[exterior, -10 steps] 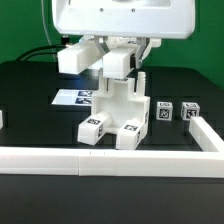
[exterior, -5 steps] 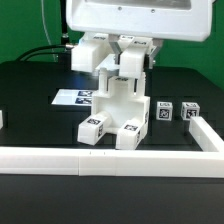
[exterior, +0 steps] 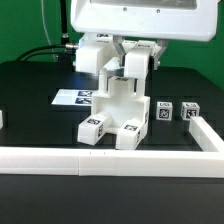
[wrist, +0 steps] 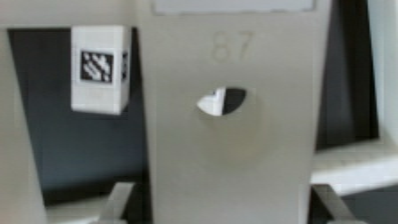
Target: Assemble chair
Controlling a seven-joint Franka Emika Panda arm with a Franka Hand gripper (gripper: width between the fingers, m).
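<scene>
exterior view | tool [exterior: 134,68] clenched on top of chair [exterior: 118,108] | chair rests directly beneath tool

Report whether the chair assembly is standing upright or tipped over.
Tipped over. The chair assembly rests on its seat's edge on the black table, its tall panel vertical under the end effector.

This was a robotics lab bench: a black table [exterior: 30,120] fenced by a white border rail [exterior: 100,157], the marker board [exterior: 72,98] lying flat on it, black-and-white square tags [exterior: 95,126] on the chair [exterior: 112,100], a green backdrop [exterior: 20,25], black cables [exterior: 40,50], a white robot arm [exterior: 130,18] overhead
</scene>
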